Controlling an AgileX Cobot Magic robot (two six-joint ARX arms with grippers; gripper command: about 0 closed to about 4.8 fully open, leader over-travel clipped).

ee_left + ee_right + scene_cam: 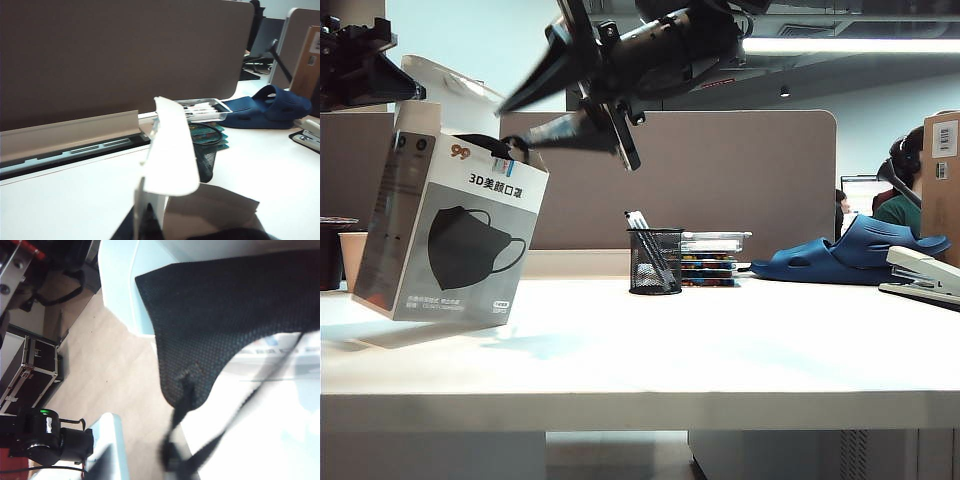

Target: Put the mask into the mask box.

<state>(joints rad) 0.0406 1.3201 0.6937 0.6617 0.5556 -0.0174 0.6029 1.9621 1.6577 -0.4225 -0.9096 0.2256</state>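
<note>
The mask box point(470, 250), white and grey with a printed black mask picture, hangs tilted over the left of the table with one lower corner near the tabletop. Its top flap point(170, 150) stands up. My left gripper point(405, 90) is shut on the box's upper wall point(149, 225). The black mask point(485, 143) sits at the box's open top and fills the right wrist view point(225, 315), with an ear loop point(185, 440) trailing off it. My right gripper point(512, 125) reaches in from above. Its fingers stand apart beside the mask point(150, 467), and the loop lies against one finger.
A black mesh pen holder point(655, 262) stands mid-table beside a stack topped by a clear tray point(712, 258). To the right are a blue clog point(850, 255), a stapler point(925, 275) and a brown carton point(942, 180). A cup point(350, 255) stands far left. A partition runs behind.
</note>
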